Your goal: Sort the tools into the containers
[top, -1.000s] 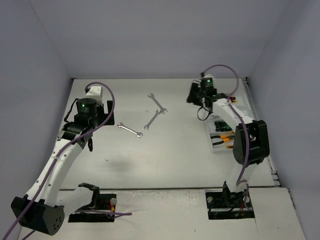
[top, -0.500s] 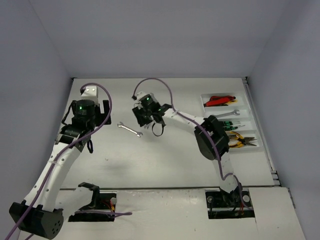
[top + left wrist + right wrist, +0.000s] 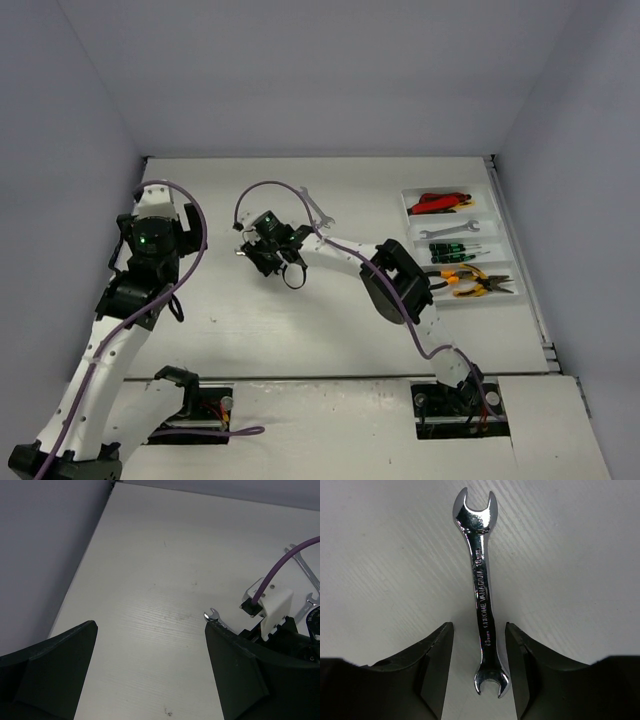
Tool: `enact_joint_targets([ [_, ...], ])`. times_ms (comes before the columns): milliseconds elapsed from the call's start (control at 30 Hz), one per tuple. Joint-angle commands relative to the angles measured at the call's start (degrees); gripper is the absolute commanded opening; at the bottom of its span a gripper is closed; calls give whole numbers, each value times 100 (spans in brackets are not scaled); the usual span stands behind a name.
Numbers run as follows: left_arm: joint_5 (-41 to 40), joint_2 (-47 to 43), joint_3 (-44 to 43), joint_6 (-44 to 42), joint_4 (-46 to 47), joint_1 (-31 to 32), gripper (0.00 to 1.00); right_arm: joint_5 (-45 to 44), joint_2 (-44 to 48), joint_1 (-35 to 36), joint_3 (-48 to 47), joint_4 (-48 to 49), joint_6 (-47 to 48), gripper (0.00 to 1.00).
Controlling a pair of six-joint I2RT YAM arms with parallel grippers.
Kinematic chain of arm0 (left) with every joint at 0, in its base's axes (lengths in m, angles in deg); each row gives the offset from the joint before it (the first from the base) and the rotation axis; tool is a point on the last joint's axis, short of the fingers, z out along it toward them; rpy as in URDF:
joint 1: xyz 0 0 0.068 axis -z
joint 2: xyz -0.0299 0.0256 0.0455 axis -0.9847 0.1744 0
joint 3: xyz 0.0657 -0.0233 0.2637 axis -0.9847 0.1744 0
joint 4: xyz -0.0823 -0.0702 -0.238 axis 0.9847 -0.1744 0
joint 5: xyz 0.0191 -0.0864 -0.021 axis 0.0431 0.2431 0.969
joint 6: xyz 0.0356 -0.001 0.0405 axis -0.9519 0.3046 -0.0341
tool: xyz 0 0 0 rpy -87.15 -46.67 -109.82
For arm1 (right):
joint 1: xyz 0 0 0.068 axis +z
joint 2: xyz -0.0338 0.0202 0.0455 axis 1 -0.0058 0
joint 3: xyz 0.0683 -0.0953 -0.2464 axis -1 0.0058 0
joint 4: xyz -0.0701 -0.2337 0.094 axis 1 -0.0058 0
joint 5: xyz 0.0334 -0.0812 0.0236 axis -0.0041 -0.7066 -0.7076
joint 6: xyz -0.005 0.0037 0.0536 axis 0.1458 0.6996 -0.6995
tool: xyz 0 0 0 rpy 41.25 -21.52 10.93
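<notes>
Right claw (image 3: 479, 647) partly open, straddling silver wrench (image 3: 481, 580), pads clear of it; left claw (image 3: 150, 630) wide, empty.

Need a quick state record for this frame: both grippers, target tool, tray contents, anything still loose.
right gripper: jaws open, straddling a silver wrench that lies flat on the table, with a gap on each side
left gripper: jaws open, empty, above the table
tray: far right; compartments far to near hold red-handled cutters, a second wrench, green screwdrivers, orange pliers
loose: two more wrenches, near the right wrist
stage: grasp not yet closed
</notes>
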Motion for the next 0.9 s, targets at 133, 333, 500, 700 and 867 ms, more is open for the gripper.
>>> enact_joint_targets([
  [133,97,239,-155,-54,298,-20,87,-478,151,80,607,-98,109,12],
  [333,558,354,-187,-235,328,-20,87,-706,1210,108,2366,-129,-334,0],
  [500,996,269,-164,-408,459,-43,87,-1074,2246,112,3695,-543,-1014,0],
  [700,1289,-53,9,-628,737,-64,87,-1038,2791,147,4463,-1103,-1634,3],
  [867,1535,-342,124,-822,1006,-64,87,-969,2634,153,4169,-1314,-1609,15],
])
